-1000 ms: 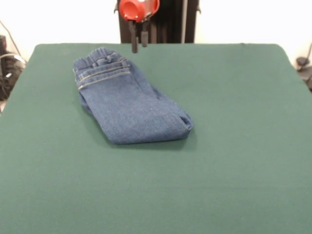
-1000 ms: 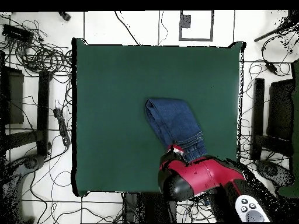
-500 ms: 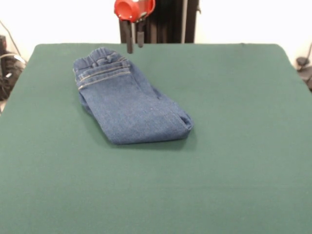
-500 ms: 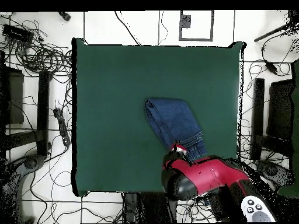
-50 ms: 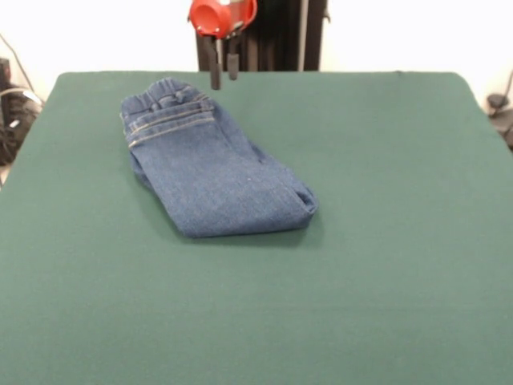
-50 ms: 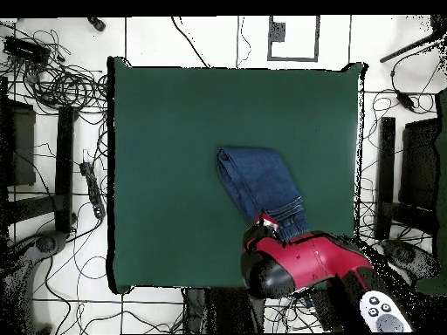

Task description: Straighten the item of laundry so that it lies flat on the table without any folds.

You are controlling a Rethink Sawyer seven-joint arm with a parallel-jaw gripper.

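The item of laundry (image 5: 212,172), a small pair of blue jeans, lies folded over on itself on the left half of the green table (image 5: 385,241). Its gathered waistband (image 5: 164,104) points to the far edge, and the folded end (image 5: 300,204) is nearer the middle. My gripper (image 5: 224,80) hangs open and empty above the far edge, just right of the waistband and clear of the cloth. In the overhead view the jeans (image 6: 262,183) run toward the table (image 6: 175,131) bottom edge, where the red arm head (image 6: 284,262) covers the waistband and hides the gripper.
Cables (image 6: 61,83) and dark stands (image 6: 65,166) lie on the floor around the table. A black column (image 5: 276,36) rises behind the far edge.
The gripper has barely moved compared with a second ago. The jeans have not moved.
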